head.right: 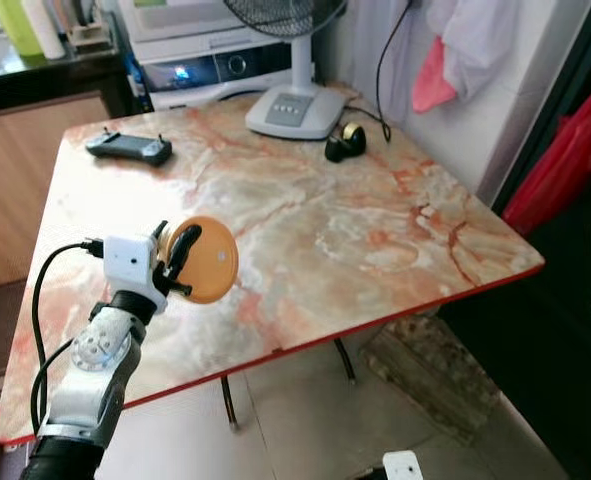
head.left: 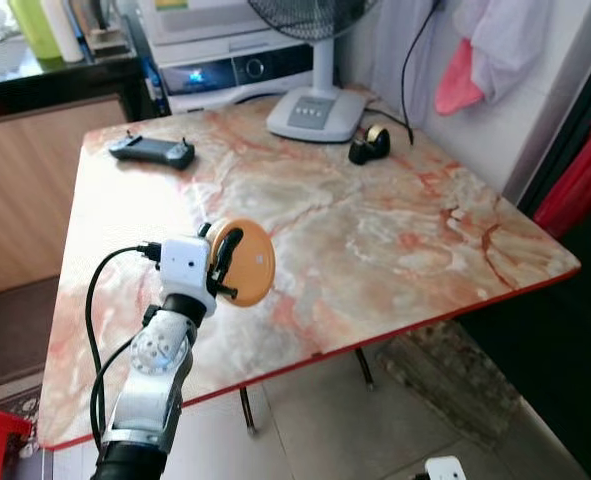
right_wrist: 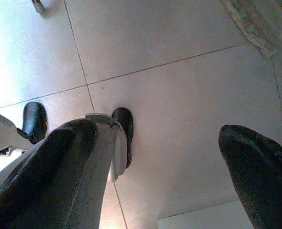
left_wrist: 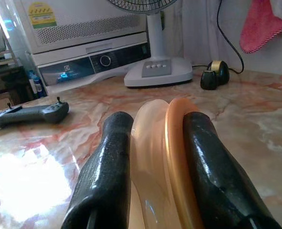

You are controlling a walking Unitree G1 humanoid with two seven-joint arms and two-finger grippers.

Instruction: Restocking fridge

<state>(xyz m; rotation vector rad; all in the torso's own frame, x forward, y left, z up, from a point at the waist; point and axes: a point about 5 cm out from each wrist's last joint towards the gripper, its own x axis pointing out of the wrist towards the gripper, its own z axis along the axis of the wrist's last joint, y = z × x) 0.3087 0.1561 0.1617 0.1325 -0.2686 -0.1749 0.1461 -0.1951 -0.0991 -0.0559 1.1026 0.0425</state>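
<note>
My left gripper (head.left: 229,263) is raised over the near-left part of the marble table (head.left: 395,240) and is shut on a round, flat orange disc (head.left: 250,262). The disc stands on edge between the two black fingers (left_wrist: 107,171), with a paler inner face and an orange rim (left_wrist: 175,143). It hangs above the tabletop without touching it. My right gripper (right_wrist: 155,143) hangs low beside my body, open, with nothing between its fingers, over pale floor tiles (right_wrist: 179,95).
On the table are a black controller (head.left: 152,150) at the far left, a white fan base (head.left: 315,112) and a black tape dispenser (head.left: 368,143) at the back. A white appliance (head.left: 235,65) stands behind. A rug (head.left: 455,375) lies under the table's right side.
</note>
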